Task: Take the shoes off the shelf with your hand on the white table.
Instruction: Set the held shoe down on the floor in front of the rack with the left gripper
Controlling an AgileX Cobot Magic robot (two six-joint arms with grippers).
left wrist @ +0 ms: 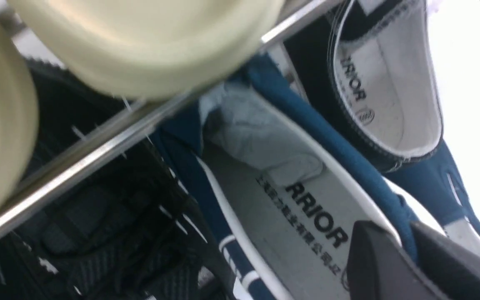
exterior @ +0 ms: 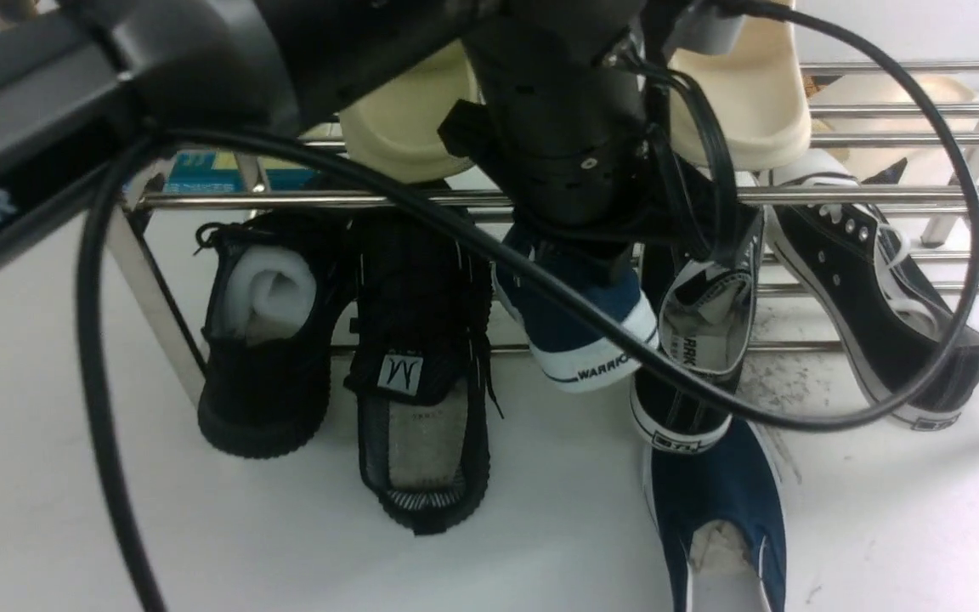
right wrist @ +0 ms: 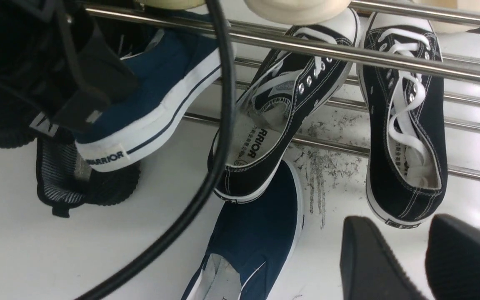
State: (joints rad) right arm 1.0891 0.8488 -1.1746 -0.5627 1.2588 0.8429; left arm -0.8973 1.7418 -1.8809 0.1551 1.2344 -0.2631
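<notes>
One navy-blue slip-on shoe with a white WARRIOR sole sits tilted at the lower tier of the steel shelf, heel sticking out front. My left gripper is shut on its side wall, one finger inside on the insole and the other outside. In the front view the gripper is hidden under the arm's wrist. The shoe also shows in the right wrist view. The second navy shoe lies on the white table. My right gripper is open and empty above the table.
Two black lace-up sneakers lean off the lower tier, one touching the navy shoe on the table. Two black knit shoes stand left. Cream slippers sit on the upper tier. A black cable loops in front.
</notes>
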